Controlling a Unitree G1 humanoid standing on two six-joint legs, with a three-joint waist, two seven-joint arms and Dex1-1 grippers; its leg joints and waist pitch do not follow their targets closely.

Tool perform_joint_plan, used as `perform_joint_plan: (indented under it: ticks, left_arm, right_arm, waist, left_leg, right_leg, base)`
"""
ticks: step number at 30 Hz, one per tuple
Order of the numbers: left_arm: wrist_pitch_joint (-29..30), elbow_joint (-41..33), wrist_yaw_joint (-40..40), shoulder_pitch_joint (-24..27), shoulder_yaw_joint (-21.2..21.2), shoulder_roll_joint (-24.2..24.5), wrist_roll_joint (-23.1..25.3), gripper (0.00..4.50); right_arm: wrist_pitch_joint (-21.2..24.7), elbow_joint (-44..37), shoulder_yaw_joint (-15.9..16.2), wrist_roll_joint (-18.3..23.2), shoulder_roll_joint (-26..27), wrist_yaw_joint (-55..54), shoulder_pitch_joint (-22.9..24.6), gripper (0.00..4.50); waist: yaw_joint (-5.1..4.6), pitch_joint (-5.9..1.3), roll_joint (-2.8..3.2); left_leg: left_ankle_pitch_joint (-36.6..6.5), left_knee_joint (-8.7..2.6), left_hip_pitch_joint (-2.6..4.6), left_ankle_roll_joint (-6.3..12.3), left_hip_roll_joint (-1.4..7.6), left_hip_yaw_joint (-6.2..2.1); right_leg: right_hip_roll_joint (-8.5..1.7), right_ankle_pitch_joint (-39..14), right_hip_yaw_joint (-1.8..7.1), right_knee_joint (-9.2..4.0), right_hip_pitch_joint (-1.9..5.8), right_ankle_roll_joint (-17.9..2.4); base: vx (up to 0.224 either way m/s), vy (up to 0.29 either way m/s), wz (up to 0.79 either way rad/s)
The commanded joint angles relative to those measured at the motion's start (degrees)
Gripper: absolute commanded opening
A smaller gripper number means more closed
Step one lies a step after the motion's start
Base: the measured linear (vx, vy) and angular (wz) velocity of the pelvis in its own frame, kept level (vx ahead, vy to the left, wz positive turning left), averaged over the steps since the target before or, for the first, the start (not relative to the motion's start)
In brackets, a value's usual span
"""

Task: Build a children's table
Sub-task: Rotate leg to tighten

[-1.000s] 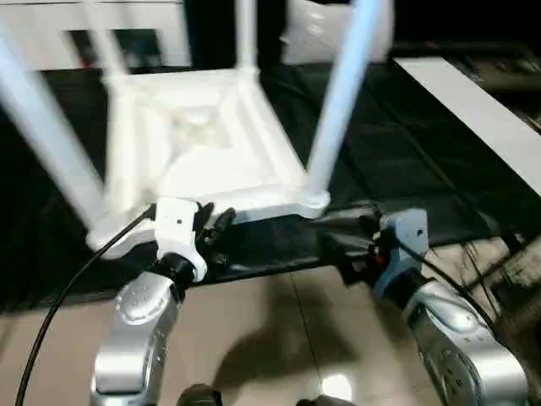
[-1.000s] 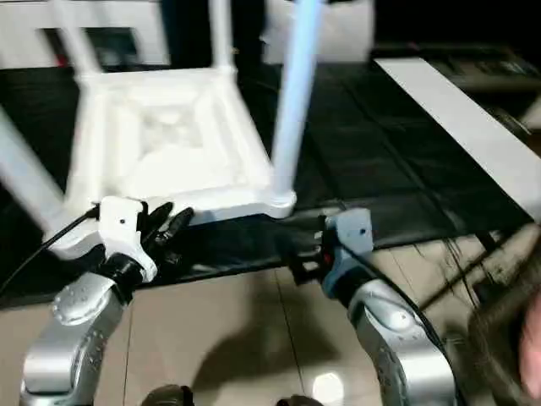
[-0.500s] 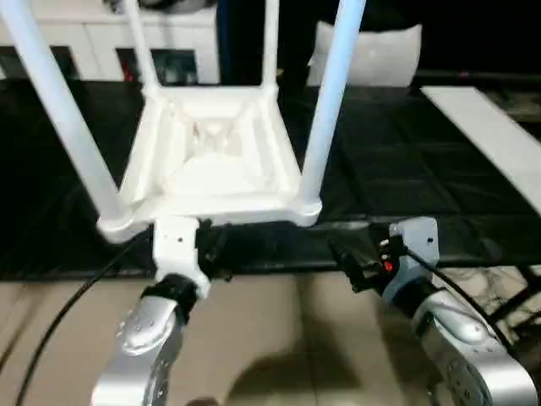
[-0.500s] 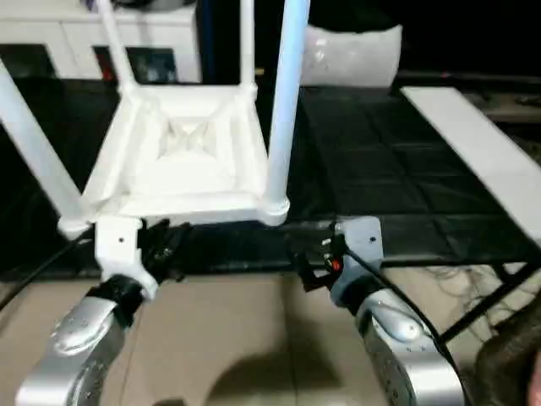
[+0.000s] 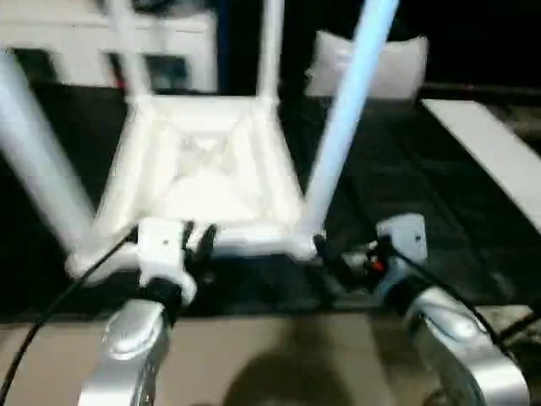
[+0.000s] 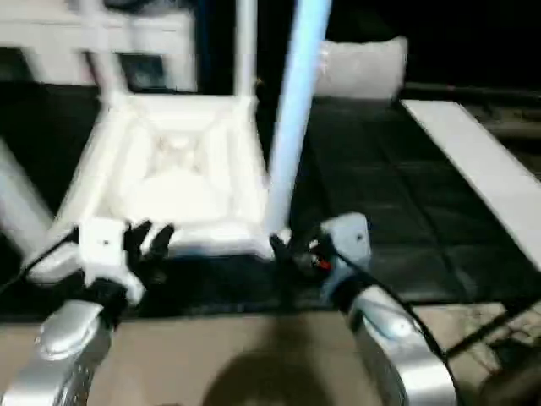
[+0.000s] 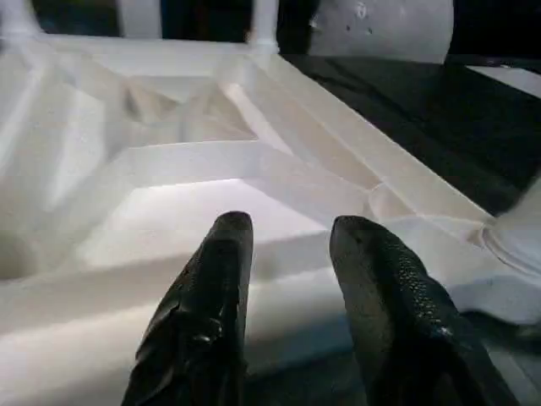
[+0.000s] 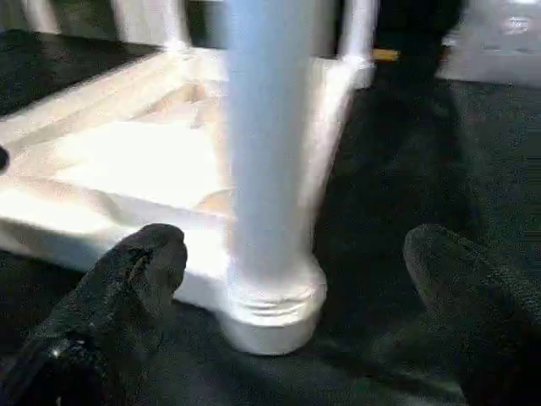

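Note:
The children's table (image 5: 203,161) lies upside down on a black mat, ribbed underside up, with its white legs standing in the corner sockets. The near right leg (image 5: 342,135) rises beside my right arm, and the near left leg (image 5: 42,178) slants up at the left. My left gripper (image 5: 196,241) is at the top's front rim (image 7: 279,279). Its two black fingers (image 7: 221,279) stand a little apart with nothing between them. My right gripper (image 8: 296,254) is open wide, and the near right leg's base (image 8: 270,313) stands just ahead of the gap between its fingers.
The black mat (image 5: 406,186) ends at tan floor (image 5: 279,364) under my forearms. A white cabinet (image 5: 84,42) and a pale bag (image 5: 372,63) stand behind the table. A long white board (image 5: 490,152) lies at the right. A black cable (image 5: 51,313) runs from my left wrist.
The head views have shifted. Both grippers have come closer to the table's front edge, the right one up to the near right leg's base. Neither gripper's opening has changed.

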Motion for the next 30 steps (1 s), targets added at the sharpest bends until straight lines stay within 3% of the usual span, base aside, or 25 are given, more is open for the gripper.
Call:
perform_joint_plan:
  ticks: [1, 2, 3, 4, 5, 6, 7, 8, 9, 10, 11, 12, 13, 14, 16, 17, 19, 22, 23, 24, 25, 26, 27, 30]
  left_arm:
    - [-0.14, -0.70, 0.03, 0.15, -1.55, -0.37, -0.05, 1.74]
    - [-0.14, -0.70, 0.03, 0.15, -1.55, -0.37, -0.05, 1.74]
    - [-0.19, -0.62, 0.03, 0.07, -1.53, -0.28, -0.08, 1.74]
    - [-0.22, -0.38, 0.11, -0.23, -1.46, 0.09, -0.29, 1.74]
    - [-0.81, -0.18, -0.67, -0.42, -1.58, 0.77, -0.50, 1.74]
    - [-1.32, -0.04, -1.37, -0.53, -1.69, 1.32, -0.65, 1.74]
    - [-1.54, 0.02, -1.67, -0.57, -1.75, 1.54, -0.71, 1.74]
    - [-1.30, -0.02, -5.15, -0.50, -2.34, 2.99, -2.83, 1.74]
    - [-1.39, -0.02, -7.85, -0.49, -2.88, 4.12, -4.32, 1.93]
    - [-0.60, 0.61, -12.96, -1.17, -4.08, 6.66, -6.46, 1.93]
    - [-0.44, 0.75, -13.86, -1.34, -4.30, 7.12, -6.81, 2.03]
    - [0.11, 1.48, -16.17, -1.90, -4.88, 8.60, -7.36, 2.10]
    - [0.24, 2.71, -18.85, -2.89, -5.65, 10.63, -7.39, 2.10]
    - [-0.67, 6.97, -25.48, -5.79, -7.46, 15.99, -6.51, 2.29]
    - [-0.89, 9.20, -28.38, -7.50, -7.75, 18.15, -6.79, 2.29]
    - [-0.65, 11.34, -30.93, -9.54, -7.77, 19.87, -7.32, 2.29]
    - [-0.13, 14.14, -34.72, -12.64, -8.31, 22.37, -7.92, 2.29]
    - [-0.63, 19.57, -40.47, -17.58, -11.31, 26.34, -6.68, 2.29]
    - [-1.13, 23.16, -42.66, -20.47, -12.77, 27.34, -5.61, 2.39]
    - [-1.18, 23.44, -42.82, -20.68, -12.88, 27.41, -5.53, 2.46]
    - [-3.71, 28.98, -45.39, -24.85, -14.76, 27.93, -3.91, 2.46]
    - [-3.91, 30.19, -45.98, -25.78, -15.09, 27.95, -3.73, 2.46]
    - [-4.21, 31.74, -46.83, -27.01, -15.59, 27.95, -3.46, 2.10]
    - [-4.66, 38.53, -49.81, -32.15, -17.41, 27.88, -2.14, 2.03]
  right_arm:
    - [-0.61, 0.74, -1.72, -0.31, -0.58, -0.13, 0.30, 4.50]
    - [-0.61, 0.74, -1.72, -0.31, -0.58, -0.13, 0.30, 4.50]
    - [-0.86, 0.89, -1.65, -0.50, -0.66, -0.27, 0.35, 4.50]
    - [-1.35, 1.18, -1.51, -0.78, -0.74, -0.47, 0.50, 4.50]
    - [-1.47, 0.94, -1.51, -0.79, -0.72, -0.55, 0.81, 4.50]
    - [-1.51, 0.69, -1.52, -0.76, -0.69, -0.58, 1.07, 4.50]
    - [-1.52, 0.59, -1.53, -0.75, -0.68, -0.59, 1.17, 4.50]
    - [-1.67, 0.34, -1.67, -0.34, -0.69, -0.47, 1.45, 4.50]
    - [-1.78, 0.28, -1.80, -0.10, -0.76, -0.37, 1.53, 4.50]
    - [-2.13, 0.64, -2.15, 0.74, -1.26, 0.89, 1.33, 4.50]
    - [-2.19, 0.72, -2.22, 0.90, -1.36, 1.14, 1.26, 4.50]
    - [-2.52, 1.01, -2.28, 1.05, -1.84, 1.85, 1.12, 4.50]
    - [-2.95, 1.45, -2.00, 0.89, -2.85, 3.03, 0.75, 4.50]
    - [-4.60, 2.63, -0.26, 0.86, -6.64, 8.39, 0.10, 4.50]
    - [-5.12, 3.43, 0.34, 0.74, -8.23, 10.56, -0.33, 4.50]
    - [-5.55, 4.35, 0.60, 1.00, -9.39, 12.61, -0.98, 4.50]
    - [-5.70, 5.48, 0.58, 1.72, -10.52, 15.01, -2.26, 4.50]
    - [-6.26, 7.23, 1.07, 2.18, -12.38, 18.40, -4.26, 4.50]
    - [-6.60, 8.17, 1.51, 2.22, -13.46, 20.02, -5.24, 4.50]
    - [-6.63, 8.24, 1.55, 2.23, -13.55, 20.14, -5.31, 4.50]
    - [-7.13, 9.46, 2.13, 2.17, -14.96, 21.78, -6.42, 4.50]
    - [-7.24, 9.70, 2.27, 2.13, -15.28, 22.15, -6.64, 4.50]
    - [-7.33, 9.96, 2.38, 2.14, -15.67, 22.63, -6.88, 4.50]
    - [-7.69, 10.89, 2.52, 2.04, -16.81, 25.02, -7.57, 4.50]
  waist:
    - [-1.62, -1.93, 0.32]
    - [-1.56, -0.99, -0.57]
    - [-0.68, -1.28, -3.54]
    - [0.35, -0.63, -4.08]
    - [1.14, -2.08, -4.46]
    - [2.26, -1.43, -4.14]
    - [2.68, -1.18, -3.10]
    - [2.55, -0.37, -2.67]
    - [2.48, -0.38, -1.15]
    - [2.37, -1.07, -0.22]
    - [1.29, -1.15, 1.00]
    - [1.31, -1.88, 1.18]
    - [1.73, -3.40, 1.68]
    - [1.72, -3.00, 1.68]
    - [1.51, -2.01, 1.06]
    - [1.31, -1.09, 1.37]
    - [1.00, -0.52, 1.11]
    - [0.67, -0.14, 0.88]
    - [0.67, 0.22, 0.94]
    - [0.66, 0.20, 0.92]
    - [0.71, -0.14, 0.99]
    - [0.76, -0.19, 0.90]
    - [0.81, -0.44, 1.03]
    - [0.94, -0.68, 1.13]
  left_leg:
    - [8.02, -6.98, 4.13, 25.78, 7.22, -2.65]
    - [2.55, -7.82, 1.90, 23.60, 5.24, -0.39]
    - [-11.56, -5.67, -0.53, 16.23, -0.04, 2.97]
    - [-14.28, -1.55, -0.45, 13.18, -2.24, 3.47]
    - [-6.75, 5.29, -2.35, 8.25, -2.17, 0.77]
    - [-2.67, 5.92, -4.04, 5.13, -1.87, -0.23]
    - [0.94, 4.81, -4.63, 3.32, -0.82, -1.03]
    - [3.34, 3.51, -4.52, 3.06, -0.14, -1.19]
    - [10.77, -1.72, -4.06, 2.68, 1.06, -0.95]
    - [14.77, -3.87, -3.30, 2.52, 1.56, -0.45]
    - [14.88, -4.47, -1.90, 5.20, 4.26, -1.71]
    - [17.55, -3.70, -0.81, 5.88, 4.86, -2.27]
    - [32.40, -2.15, -0.39, 5.75, 4.04, -2.69]
    - [34.40, -2.10, -0.49, 4.28, 3.54, -2.56]
    - [23.95, -3.15, -1.56, 2.70, 3.12, -1.49]
    - [3.07, -4.87, -1.91, -0.04, 3.39, -1.06]
    - [-10.20, -6.00, -1.17, -1.28, 3.80, -0.86]
    - [-14.05, -6.46, -1.21, -1.55, 4.09, -0.21]
    - [-16.34, -6.65, -0.86, -1.89, 3.97, 0.06]
    - [-16.94, -6.62, -0.61, -2.12, 4.03, 0.05]
    - [-13.82, -6.53, -0.87, -2.01, 4.27, 0.16]
    - [-12.76, -6.61, -0.93, -1.72, 4.40, 0.18]
    - [-10.79, -6.45, -0.90, -1.45, 4.60, 0.33]
    - [-10.42, -6.40, -0.94, -1.01, 4.54, 0.69]
  right_leg:
    - [-2.23, 10.19, 1.54, -2.07, -5.74, 2.83]
    - [-2.44, 13.38, 1.83, -5.07, -4.25, 0.56]
    - [-3.98, 5.58, 5.66, -12.44, -0.09, 0.76]
    - [-7.10, -12.93, 8.62, -16.04, 0.75, 0.65]
    - [-11.83, -30.05, 12.02, -17.40, 4.97, -4.48]
    - [-10.97, -28.36, 12.06, -17.00, 5.38, -8.61]
    - [-10.75, -17.80, 11.24, -16.30, 5.93, -14.06]
    - [-10.62, -11.68, 10.25, -16.32, 5.07, -16.34]
    - [-7.40, -0.38, 6.26, -14.58, 3.74, -16.98]
    - [-5.18, 4.72, 4.47, -13.33, 3.09, -15.55]
    - [-3.19, 13.04, 3.58, -10.90, 0.71, -11.48]
    - [-3.24, 17.31, 3.79, -9.87, 0.12, -10.48]
    - [-4.04, 30.32, 4.03, -8.87, 0.21, -9.78]
    - [-3.71, 30.55, 3.92, -9.31, -0.24, -8.57]
    - [-4.58, 25.49, 4.30, -10.40, 0.37, -8.57]
    - [-5.78, 14.32, 4.63, -11.68, 1.20, -10.79]
    - [-6.28, 2.44, 5.03, -12.72, 1.18, -12.62]
    - [-6.69, -6.83, 5.16, -13.54, 0.95, -12.77]
    - [-6.66, -13.15, 5.07, -14.24, 0.47, -11.30]
    - [-6.75, -15.25, 5.16, -14.42, 0.24, -10.82]
    - [-7.06, -12.67, 5.27, -14.35, 0.53, -11.23]
    - [-7.02, -11.35, 5.24, -14.23, 0.56, -11.41]
    - [-7.07, -7.76, 5.16, -13.74, 0.55, -12.49]
    - [-7.06, -5.09, 4.99, -13.54, 0.54, -13.56]
  base:
    - [0.178, 0.003, 0.07]
    - [0.140, -0.061, 0.00]
    - [0.122, -0.105, -0.02]
    - [0.122, -0.105, -0.02]
    - [0.134, -0.105, -0.07]
    - [0.138, -0.069, -0.08]
    - [0.138, -0.069, -0.08]
    - [0.142, -0.017, 0.02]
    - [0.132, 0.010, 0.01]
    - [0.132, 0.010, 0.01]
    - [0.126, 0.053, -0.04]
    - [0.119, 0.075, -0.04]
    - [0.119, 0.075, -0.04]
    - [0.068, 0.055, -0.01]
    - [0.000, 0.000, 0.00]
    - [0.000, 0.000, 0.00]
    - [-0.065, -0.002, 0.01]
    - [-0.078, -0.020, 0.01]
    - [-0.076, -0.020, -0.02]
    - [-0.061, -0.020, 0.01]
    - [-0.061, -0.020, 0.01]
    - [0.000, 0.000, 0.00]
    - [0.000, 0.000, 0.00]
    - [0.000, 0.000, 0.00]
